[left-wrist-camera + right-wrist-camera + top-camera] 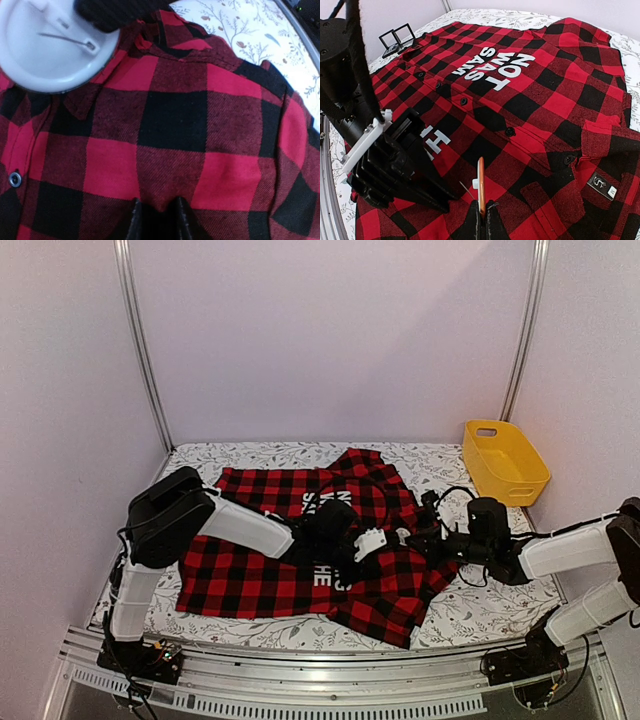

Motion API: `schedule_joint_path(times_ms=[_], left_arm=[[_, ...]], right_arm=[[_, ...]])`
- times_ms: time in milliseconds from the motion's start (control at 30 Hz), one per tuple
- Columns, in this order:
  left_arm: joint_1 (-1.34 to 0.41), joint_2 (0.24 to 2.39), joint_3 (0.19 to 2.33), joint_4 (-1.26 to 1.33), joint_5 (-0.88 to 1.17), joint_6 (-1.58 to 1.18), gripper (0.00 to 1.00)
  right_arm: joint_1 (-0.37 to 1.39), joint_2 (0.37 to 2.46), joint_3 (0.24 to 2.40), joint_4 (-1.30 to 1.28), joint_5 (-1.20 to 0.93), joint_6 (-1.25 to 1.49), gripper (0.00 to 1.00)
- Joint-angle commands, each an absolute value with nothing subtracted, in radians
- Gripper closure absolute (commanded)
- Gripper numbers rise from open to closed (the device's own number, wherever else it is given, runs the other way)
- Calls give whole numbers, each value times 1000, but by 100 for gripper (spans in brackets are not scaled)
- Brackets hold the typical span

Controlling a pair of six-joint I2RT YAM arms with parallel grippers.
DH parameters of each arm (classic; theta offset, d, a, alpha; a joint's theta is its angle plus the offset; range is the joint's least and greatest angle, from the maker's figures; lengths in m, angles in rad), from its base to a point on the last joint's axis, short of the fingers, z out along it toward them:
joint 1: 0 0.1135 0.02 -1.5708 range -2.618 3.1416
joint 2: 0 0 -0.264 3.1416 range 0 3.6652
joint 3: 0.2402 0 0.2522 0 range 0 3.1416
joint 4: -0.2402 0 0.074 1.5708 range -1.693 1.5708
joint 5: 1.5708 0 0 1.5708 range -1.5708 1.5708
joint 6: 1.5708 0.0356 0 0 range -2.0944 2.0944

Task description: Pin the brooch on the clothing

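My right jaws clamp the brooch (481, 186) edge-on just above the checked shirt (240, 575), which lies spread on the floral desk (490, 605); my left jaws pinch a fold of its cloth near the brooch.

**Pale-walled booth, leaf-print tabletop**
Plain lilac-white walls (330, 330) rise well beyond the right gripper (412, 534). A metal post (140, 350) stands far to its left and a second post (525, 330) behind it to the right. Beneath it the table (250, 455) wears a white sprigged cloth. A metal rail (330, 665) edges the near side. The light is soft and even.
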State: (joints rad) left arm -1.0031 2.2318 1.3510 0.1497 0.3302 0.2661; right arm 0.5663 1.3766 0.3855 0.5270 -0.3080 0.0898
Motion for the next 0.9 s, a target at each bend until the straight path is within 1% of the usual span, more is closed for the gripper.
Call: schedule_joint_path(times_ms=[0,167,300,500,667,767,867], left_arm=[[-1013,2208,1310,172,356,274,99],[-1011,2144,1264,216,384,251,100],[-1011,2085,1215,259,419,252,100],[-1008,2065,1209,249,459,267,100],[-1001,2053,1208,240,474,280,100],[-996,2042,1199,242,498,286,100],[-994,2046,1201,244,507,294,100]], right_arm=[[560,1390,375,562,-324,84,100],[560,1407,366,613,-338,53,100],[585,1428,316,759,-249,15,99],[689,1483,244,1007,-161,-206,100],[798,1538,142,1252,-25,-351,100],[860,1604,120,1373,109,-461,100],[891,1702,115,1498,142,-540,100]])
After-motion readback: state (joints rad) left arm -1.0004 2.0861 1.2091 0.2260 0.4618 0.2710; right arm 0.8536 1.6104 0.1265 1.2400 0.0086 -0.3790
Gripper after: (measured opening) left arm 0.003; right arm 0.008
